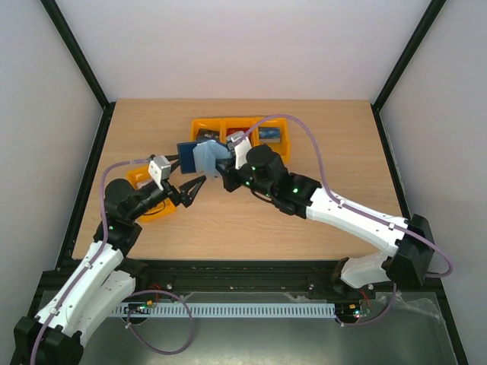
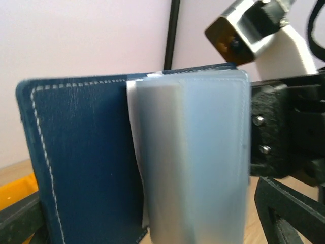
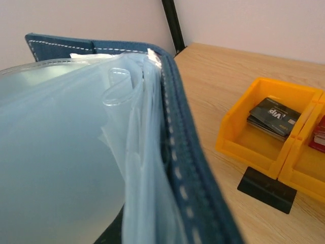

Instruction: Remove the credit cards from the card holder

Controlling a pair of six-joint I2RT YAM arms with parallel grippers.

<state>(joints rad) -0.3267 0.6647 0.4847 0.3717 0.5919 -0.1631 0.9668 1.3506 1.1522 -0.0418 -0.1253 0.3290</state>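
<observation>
Card holder (image 1: 196,154) hangs open, pinched in the right gripper (image 1: 225,161). Just beside card holder, left gripper (image 1: 194,188) gapes wide, empty.

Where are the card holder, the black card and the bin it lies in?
Card holder (image 2: 81,162): left wrist view, navy cover.
Black card (image 3: 274,118): right wrist view, printed face.
Bin (image 3: 289,87): right wrist view, far rim.
</observation>
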